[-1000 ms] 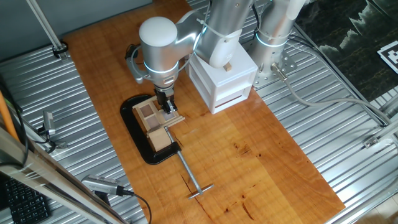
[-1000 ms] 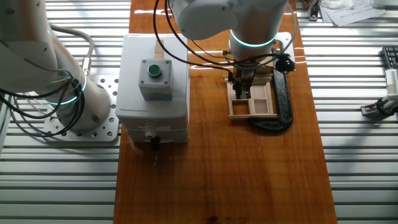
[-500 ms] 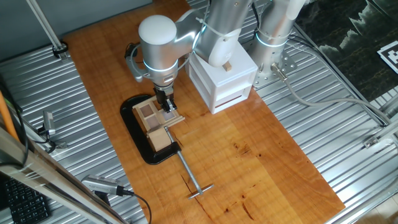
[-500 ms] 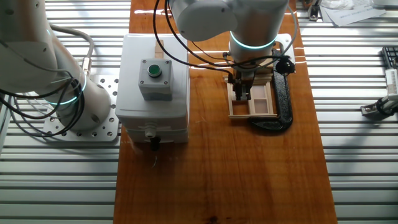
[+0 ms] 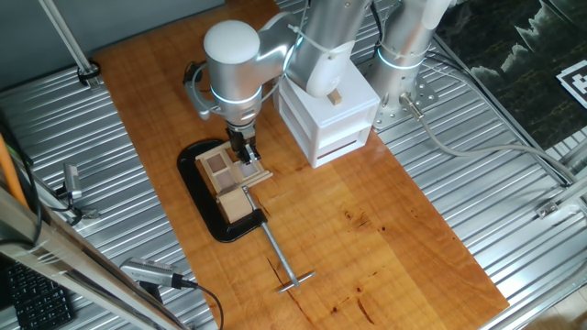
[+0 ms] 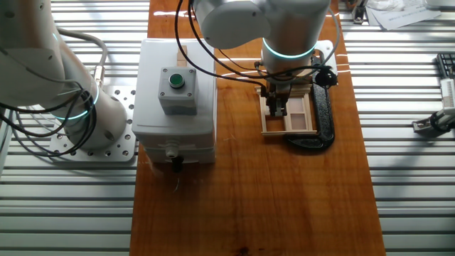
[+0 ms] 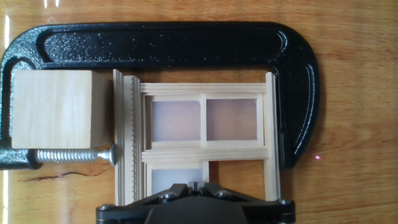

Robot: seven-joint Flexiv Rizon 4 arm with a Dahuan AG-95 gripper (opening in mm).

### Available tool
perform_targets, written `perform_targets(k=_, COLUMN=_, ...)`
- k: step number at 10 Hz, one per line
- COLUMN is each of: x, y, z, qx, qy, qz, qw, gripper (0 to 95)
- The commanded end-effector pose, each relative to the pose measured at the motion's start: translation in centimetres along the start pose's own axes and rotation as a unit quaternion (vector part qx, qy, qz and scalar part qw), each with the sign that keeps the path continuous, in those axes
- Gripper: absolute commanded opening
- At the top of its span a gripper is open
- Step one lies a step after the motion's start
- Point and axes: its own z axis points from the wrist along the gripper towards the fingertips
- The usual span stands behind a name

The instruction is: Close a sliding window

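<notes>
Gripper (image 5: 246, 154) over sliding window (image 7: 202, 134) (held in black clamp (image 7: 186, 43)).

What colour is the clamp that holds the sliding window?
Black. The clamp around the sliding window shows best in the hand view.

One fixed view looks down obliquely from high above a corner of the wooden table (image 5: 385, 229), set well back, so the board runs diagonally across the frame. The other fixed view is mounted closer and looks almost straight down from the opposite side, with the board running vertically. Both fixed views share the sliding window (image 5: 225, 174) (image 6: 290, 114), its black C-clamp (image 5: 197, 188) (image 6: 323, 114) and the white box (image 5: 327, 115) (image 6: 174, 99). The hand view points straight down, very close, along the gripper (image 7: 194, 205), framing only the sliding window (image 7: 202, 140) and C-clamp (image 7: 168, 40).
</notes>
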Motion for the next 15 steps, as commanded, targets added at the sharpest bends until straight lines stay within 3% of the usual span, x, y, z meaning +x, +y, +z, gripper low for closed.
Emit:
perform_targets(k=1, x=0.0, y=0.0, z=0.2, qx=0.000, qy=-0.001, qz=-0.001, qw=1.0000, gripper=0.0)
perform_targets(k=15, x=0.2, y=-1.4, z=0.0, qx=-0.004, qy=-0.001, qz=-0.010, qw=0.9999, gripper=0.0)
